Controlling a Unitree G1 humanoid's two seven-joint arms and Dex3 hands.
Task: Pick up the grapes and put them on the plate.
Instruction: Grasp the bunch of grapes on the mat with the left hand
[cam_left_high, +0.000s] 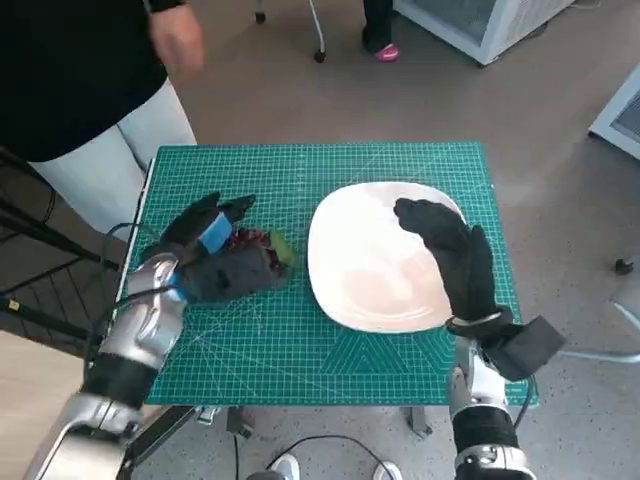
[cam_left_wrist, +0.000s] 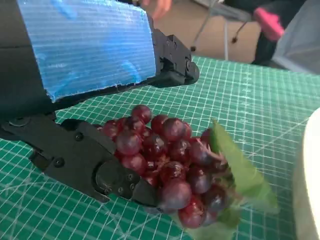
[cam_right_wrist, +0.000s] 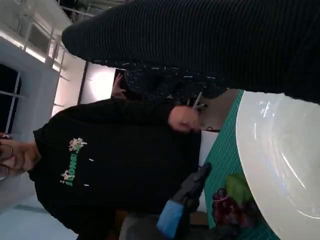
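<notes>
A bunch of dark red grapes (cam_left_high: 256, 243) with a green leaf (cam_left_high: 282, 248) lies on the green cutting mat (cam_left_high: 300, 330), just left of the white plate (cam_left_high: 360, 270). My left hand (cam_left_high: 213, 255) lies around the bunch. In the left wrist view one black finger (cam_left_wrist: 95, 167) touches the grapes (cam_left_wrist: 167, 157) from the near side, while the others (cam_left_wrist: 172, 65) stand clear above, with mat showing between. My gloved right hand (cam_left_high: 452, 252) hovers over the plate's right part and holds nothing. The right wrist view shows the plate (cam_right_wrist: 280, 160), the grapes (cam_right_wrist: 231, 210) and my left hand (cam_right_wrist: 172, 217).
A person in a black top (cam_left_high: 80, 70) stands at the table's far left corner, one hand (cam_left_high: 178, 40) hanging beyond the mat's edge. A white cabinet (cam_left_high: 480, 20) and someone's pink shoe (cam_left_high: 386, 51) lie beyond the table.
</notes>
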